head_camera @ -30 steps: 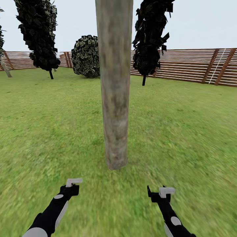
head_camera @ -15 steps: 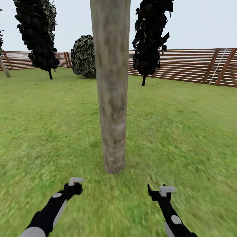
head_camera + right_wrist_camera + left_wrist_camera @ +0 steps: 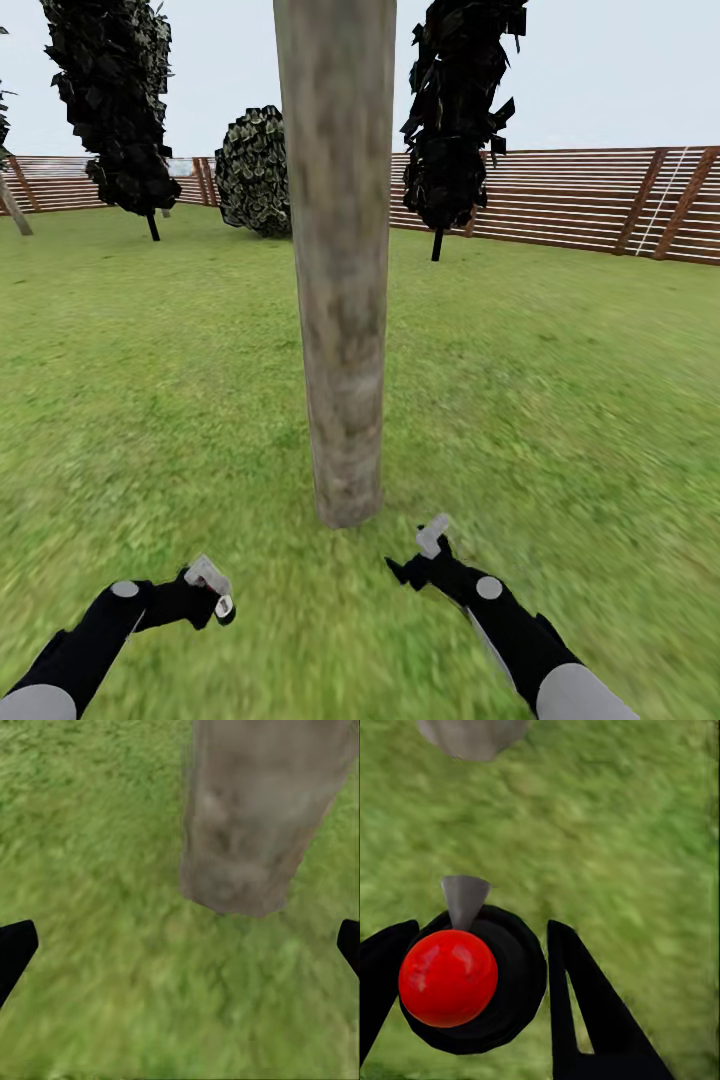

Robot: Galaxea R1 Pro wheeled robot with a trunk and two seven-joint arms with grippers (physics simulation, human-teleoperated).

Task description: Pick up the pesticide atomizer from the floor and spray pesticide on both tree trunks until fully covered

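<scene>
Left pincer (image 3: 210,590) at 7 o'clock in the head view, clamped on the pesticide atomizer (image 3: 212,580): black rounded body, pale grey nozzle head. In the left wrist view the atomizer (image 3: 472,979) sits between the black fingers (image 3: 585,1012), a round black disc with a glossy red ball on top and a grey wedge-shaped nozzle pointing away.

Tree trunk (image 3: 338,260) dead centre, running from 12 o'clock down past the middle: thick, straight, bare cylinder, mottled grey-brown. Its base meets the grass just ahead of both arms. The right wrist view looks at the trunk base (image 3: 255,817), with the same blotchy bark.

Right pincer (image 3: 425,555) at 5 o'clock, fingers spread wide and empty; black fingertips (image 3: 15,949) sit at both edges of the right wrist view.

Floor (image 3: 560,400): blurry green grass lawn. Brown slatted wooden fence (image 3: 560,200) along the back from 10 to 2 o'clock. Dark blocky cypress-like trees (image 3: 115,110) and a round bush (image 3: 258,170) stand in front of the fence. Pale grey sky above.
</scene>
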